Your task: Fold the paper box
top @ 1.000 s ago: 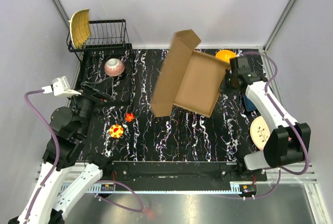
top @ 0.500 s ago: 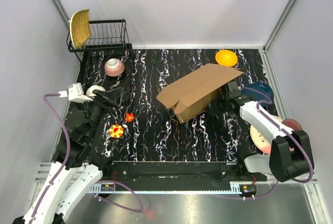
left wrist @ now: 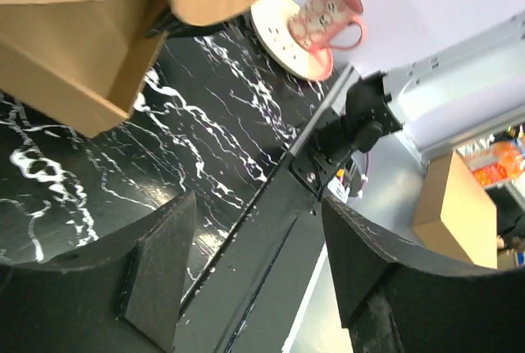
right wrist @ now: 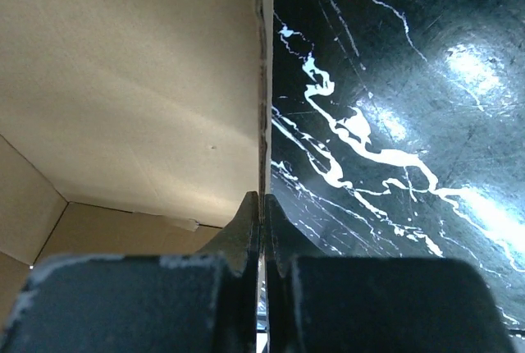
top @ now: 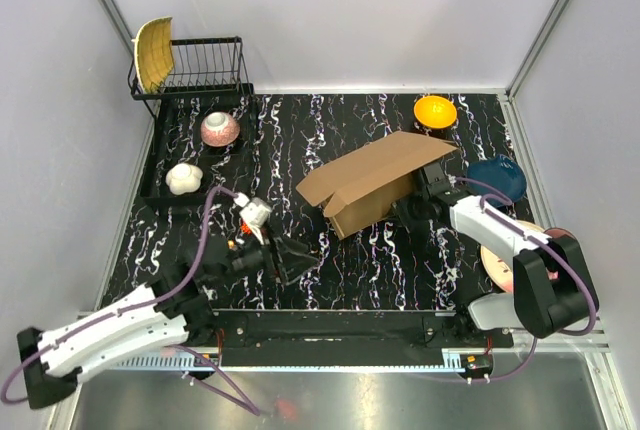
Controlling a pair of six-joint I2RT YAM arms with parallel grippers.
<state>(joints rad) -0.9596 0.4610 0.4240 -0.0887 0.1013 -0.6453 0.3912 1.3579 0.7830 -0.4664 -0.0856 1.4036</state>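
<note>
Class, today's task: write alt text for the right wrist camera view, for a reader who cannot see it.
The right pincer is shut on the thin edge of a brown cardboard box, seen from close behind. The box's plain inside fills the left half; a black table with white veins fills the right.

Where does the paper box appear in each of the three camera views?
Top external: the paper box is right of the picture's centre.
Left wrist: the box is in the top left corner, cut off by the frame.
Right wrist: the box fills the left half, seen very close.
Shared landmark: the black marbled tabletop with white veins.
</note>
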